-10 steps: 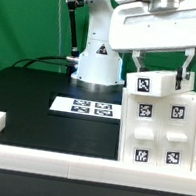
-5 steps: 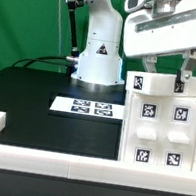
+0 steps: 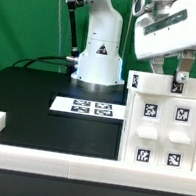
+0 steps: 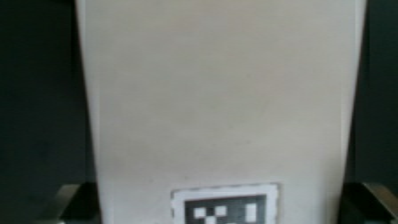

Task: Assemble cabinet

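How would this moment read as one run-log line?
gripper: astride cabinet top, closure unclear | marker board: flat on table

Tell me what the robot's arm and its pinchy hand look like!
The arm is smooth, rounded and white, standing on a wide white base with a dark logo. Black cables run down beside it. The gripper has a boxy white body and two thin grey fingers.
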{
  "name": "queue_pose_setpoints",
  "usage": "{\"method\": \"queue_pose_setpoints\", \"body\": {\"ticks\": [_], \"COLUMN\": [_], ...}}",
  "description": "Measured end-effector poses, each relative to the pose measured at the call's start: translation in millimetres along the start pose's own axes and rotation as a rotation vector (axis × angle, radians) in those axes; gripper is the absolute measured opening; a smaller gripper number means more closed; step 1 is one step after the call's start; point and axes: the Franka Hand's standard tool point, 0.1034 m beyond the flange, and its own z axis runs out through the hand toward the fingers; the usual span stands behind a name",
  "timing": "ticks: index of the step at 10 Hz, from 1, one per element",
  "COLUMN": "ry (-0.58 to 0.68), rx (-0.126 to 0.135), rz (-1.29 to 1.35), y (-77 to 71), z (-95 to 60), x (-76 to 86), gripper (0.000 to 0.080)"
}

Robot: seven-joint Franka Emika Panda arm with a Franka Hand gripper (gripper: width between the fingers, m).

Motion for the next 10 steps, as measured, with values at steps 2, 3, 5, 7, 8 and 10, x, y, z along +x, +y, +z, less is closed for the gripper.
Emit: {"method": "queue_pose_setpoints", "body": {"ticks": [2, 3, 5, 7, 8, 10], "ry": [-0.016, -0.026, -0.034, -0.041, -0.052, -0.057], "rx": [-0.010, -0.009, -0.021, -0.044, -0.040, -0.036], "rz": [0.219, 0.342, 0.573, 0.722, 0.754, 0.740], "y": [1.7, 2.1, 3.9, 7.6, 7.1, 6.8], "z": [-0.5, -0.4, -0.4, -0.5, -0.4, 0.0], "x": [0.2, 0.5, 2.3, 9.4, 9.1, 8.1], "gripper": [0.0557, 0.0557, 0.0557, 0.0557, 0.0557, 0.0557]}}
